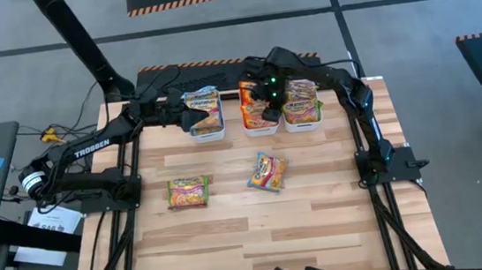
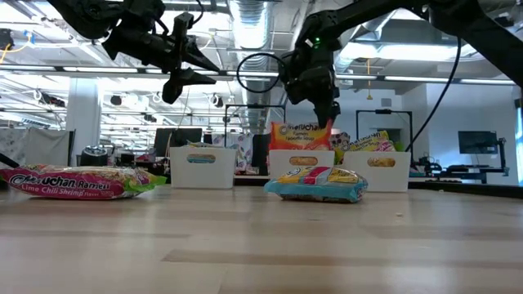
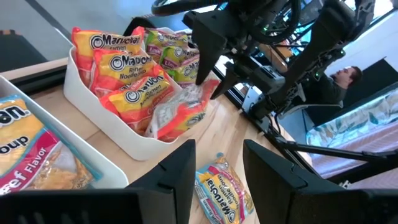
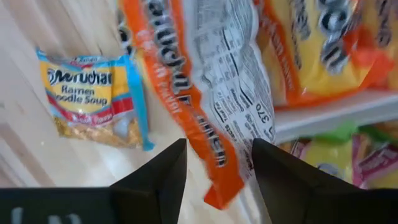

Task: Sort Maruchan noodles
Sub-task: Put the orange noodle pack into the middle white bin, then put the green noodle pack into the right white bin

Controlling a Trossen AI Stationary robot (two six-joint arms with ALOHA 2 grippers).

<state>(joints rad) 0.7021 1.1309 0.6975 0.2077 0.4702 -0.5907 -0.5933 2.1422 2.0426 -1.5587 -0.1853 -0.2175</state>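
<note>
Three white bins stand at the table's far side: the left one [image 1: 208, 135] holds blue-edged packets, the middle one [image 1: 261, 128] orange, the right one [image 1: 304, 125] green. My right gripper [image 1: 270, 110] is open over the middle bin, above an orange packet [image 4: 211, 106] that sticks up over the bin's rim [image 3: 180, 115]. My left gripper [image 1: 188, 115] is open and empty, high above the left bin [image 2: 192, 69]. A blue-edged packet [image 1: 267, 171] and a green packet [image 1: 188, 192] lie flat on the table. My right gripper [image 4: 217, 168] points down with one finger on each side of the orange packet's upper end [image 2: 304, 129]. I cannot tell whether a finger touches it. The packet's lower part rests in the middle bin [image 2: 302, 167].
The wooden table's near half is bare. The blue-edged packet [image 2: 317, 184] lies just in front of the middle bin, the green one [image 2: 78, 181] toward the left. The two arms are close together over the bins. A person shows in the room beyond [image 3: 348, 74].
</note>
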